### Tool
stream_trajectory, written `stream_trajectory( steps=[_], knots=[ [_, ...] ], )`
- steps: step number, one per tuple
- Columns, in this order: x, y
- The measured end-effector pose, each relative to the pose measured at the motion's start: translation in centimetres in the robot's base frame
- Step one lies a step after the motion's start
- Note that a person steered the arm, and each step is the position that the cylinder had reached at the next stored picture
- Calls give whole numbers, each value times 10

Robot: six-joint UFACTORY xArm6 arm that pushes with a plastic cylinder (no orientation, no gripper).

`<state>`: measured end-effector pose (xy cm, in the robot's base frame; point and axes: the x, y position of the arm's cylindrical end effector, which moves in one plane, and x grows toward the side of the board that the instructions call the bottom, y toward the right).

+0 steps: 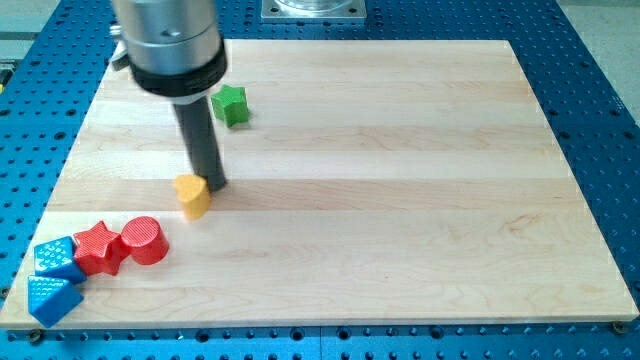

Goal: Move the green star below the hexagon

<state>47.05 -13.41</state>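
Green star point(230, 105) sits up above my tip, not yet under the hexagon.

My tip point(214, 186) is a plain rod that holds nothing; it rests right beside the yellow hexagon point(192, 195), and I cannot tell if they touch. The star is near my rod, toward the view's top and a bit to the view's right. I think the job has hardly begun: I must get behind the star and push it down past the hexagon. Far off, at the view's bottom left, a red star point(98, 247), a red cylinder point(145, 240) and two blue blocks point(52, 275) huddle together on the wooden board point(400, 200).

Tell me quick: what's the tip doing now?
My tip: holding nothing, right beside the yellow block, below the green star.
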Motion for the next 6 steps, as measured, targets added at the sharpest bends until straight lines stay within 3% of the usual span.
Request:
stream_trajectory(
  steps=[2,3,4,5,6],
  knots=[
    [31,-33],
    [-25,41],
    [-124,104],
    [-163,74],
    [-128,18]
  ],
)
